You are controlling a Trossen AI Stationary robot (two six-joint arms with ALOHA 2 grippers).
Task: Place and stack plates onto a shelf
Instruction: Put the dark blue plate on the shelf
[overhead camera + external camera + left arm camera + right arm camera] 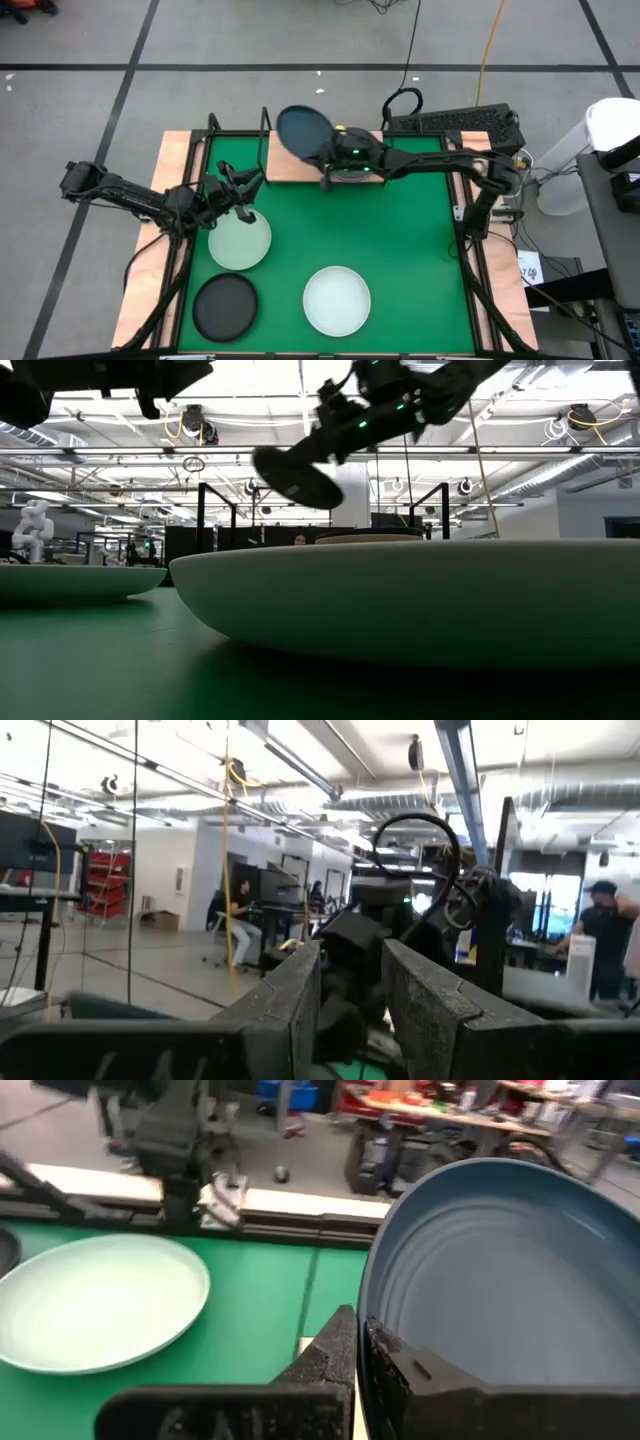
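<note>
The right gripper (322,150) is pinching a dark plate (304,131) by its rim, upper centre of the high view, above the shelf (292,162). Level it before lowering. The left gripper (243,187), fingers narrowly apart, is held high by the shelf's left end.

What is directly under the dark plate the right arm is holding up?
The right hand holds the dark plate tilted in the air over the shelf. Bare wooden board shows beneath it. Further right, the arm covers the board; a plate edge seems to peek out there.
</note>
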